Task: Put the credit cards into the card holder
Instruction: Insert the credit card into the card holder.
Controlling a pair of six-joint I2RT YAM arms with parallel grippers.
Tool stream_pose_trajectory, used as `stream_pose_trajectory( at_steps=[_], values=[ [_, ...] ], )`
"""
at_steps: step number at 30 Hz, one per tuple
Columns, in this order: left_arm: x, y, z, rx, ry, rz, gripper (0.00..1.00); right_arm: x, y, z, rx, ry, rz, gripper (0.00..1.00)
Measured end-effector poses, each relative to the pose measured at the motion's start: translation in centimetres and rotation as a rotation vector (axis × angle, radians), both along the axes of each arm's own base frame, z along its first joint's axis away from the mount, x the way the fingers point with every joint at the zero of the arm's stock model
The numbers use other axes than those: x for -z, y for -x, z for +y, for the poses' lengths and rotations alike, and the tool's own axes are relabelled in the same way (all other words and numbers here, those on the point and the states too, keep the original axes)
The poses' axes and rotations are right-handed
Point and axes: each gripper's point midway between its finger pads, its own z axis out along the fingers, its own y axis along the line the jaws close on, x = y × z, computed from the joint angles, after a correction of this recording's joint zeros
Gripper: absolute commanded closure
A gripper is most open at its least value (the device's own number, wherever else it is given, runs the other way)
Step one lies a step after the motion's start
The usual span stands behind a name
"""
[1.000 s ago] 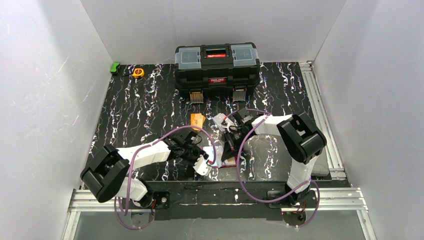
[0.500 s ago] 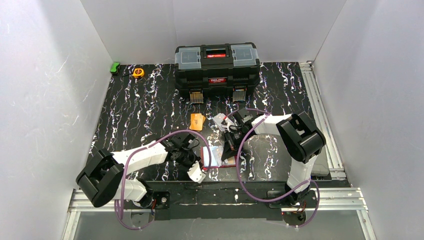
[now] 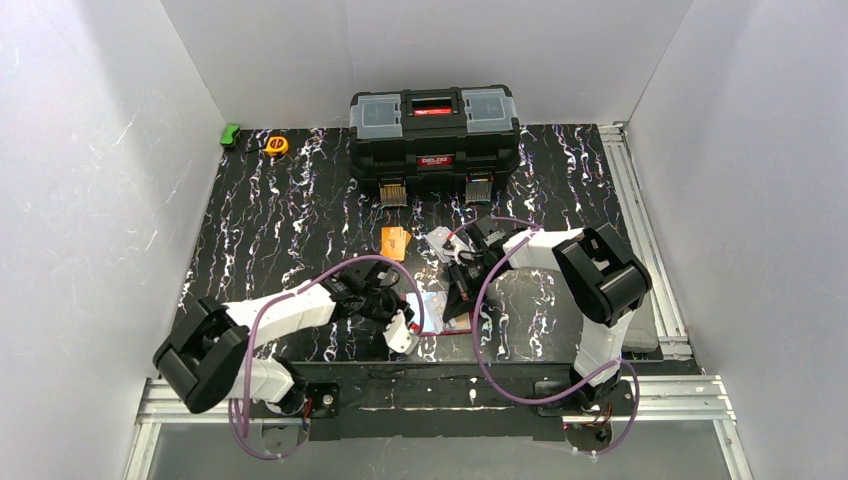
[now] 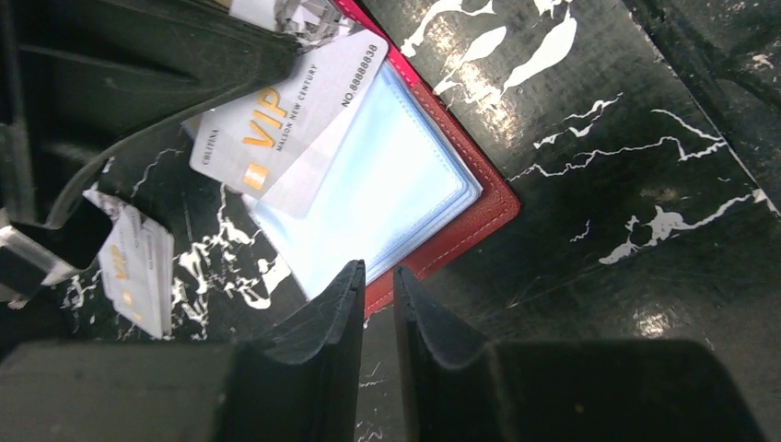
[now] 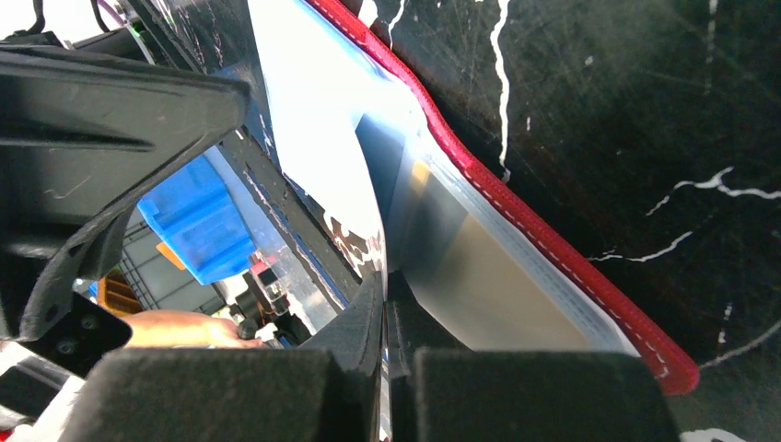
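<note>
The red card holder (image 3: 432, 312) lies open on the black marbled mat, its clear pockets (image 4: 378, 193) facing up. A whitish VIP credit card (image 4: 285, 120) rests slanted across the pocket's far corner. More whitish cards lie on the mat behind it. My left gripper (image 4: 378, 272) hovers at the holder's near red edge (image 4: 460, 230), jaws a narrow gap apart with nothing between them. My right gripper (image 5: 385, 285) is shut on a clear pocket leaf (image 5: 322, 138) and holds it raised. Orange cards (image 3: 395, 242) and whitish cards (image 3: 440, 240) lie behind the holder.
A big black toolbox (image 3: 434, 130) stands at the back centre. A yellow tape measure (image 3: 276, 145) and a small green object (image 3: 230, 135) sit in the back left corner. White walls close in three sides, and a metal rail (image 3: 640, 230) runs along the right.
My left gripper drew back toward the near edge, then came forward again to the holder's corner, its jaws narrower than a second ago. The right gripper has kept still on the leaf.
</note>
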Motion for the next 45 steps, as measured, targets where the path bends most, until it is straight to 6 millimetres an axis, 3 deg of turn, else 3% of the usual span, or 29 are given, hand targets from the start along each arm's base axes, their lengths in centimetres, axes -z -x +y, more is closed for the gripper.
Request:
stream_pose_trajectory(
  at_steps=[5,15,45],
  values=[
    [1.7,-0.3,-0.3,0.012,-0.042,0.038,0.79,0.0,0.0,0.0,0.001,-0.001,0.0,0.99],
    [1.7,-0.6,-0.7,0.075,-0.071,0.026,0.84,0.2,-0.2,0.0,0.03,0.011,0.002,0.99],
    [1.8,0.2,-0.7,0.15,-0.082,-0.004,0.86,0.4,-1.1,0.2,0.14,-0.043,0.011,0.99]
  ],
)
